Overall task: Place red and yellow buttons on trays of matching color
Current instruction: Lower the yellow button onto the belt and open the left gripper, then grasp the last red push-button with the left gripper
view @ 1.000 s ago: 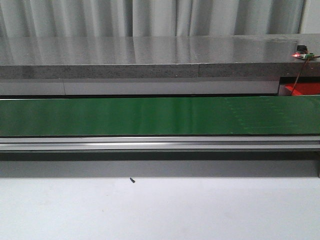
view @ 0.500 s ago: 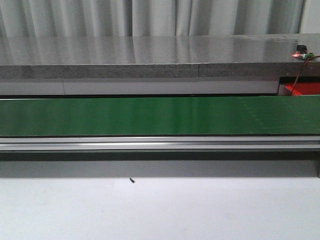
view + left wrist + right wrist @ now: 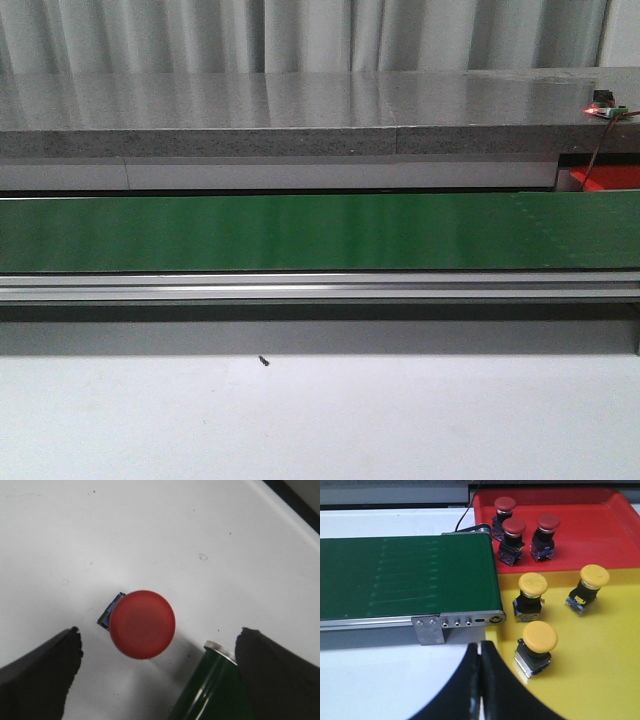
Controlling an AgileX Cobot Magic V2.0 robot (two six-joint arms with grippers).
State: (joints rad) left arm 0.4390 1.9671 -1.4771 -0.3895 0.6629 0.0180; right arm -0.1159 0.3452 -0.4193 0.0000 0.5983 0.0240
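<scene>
A round red mushroom-cap button on a small blue base (image 3: 141,624) is standing on the white tabletop (image 3: 165,535), sitting between the wide-spread black fingers of the left gripper (image 3: 157,672) and slightly ahead of their tips, untouched. The rounded end of the green conveyor belt (image 3: 210,690) is lying just beside it. The left arm is plainly the nearer one. The right gripper (image 3: 480,652), its jaws pressed together on nothing, is hovering near the red plastic tray (image 3: 620,535) and yellow plastic tray (image 3: 605,655), each already carrying three matching buttons.
</scene>
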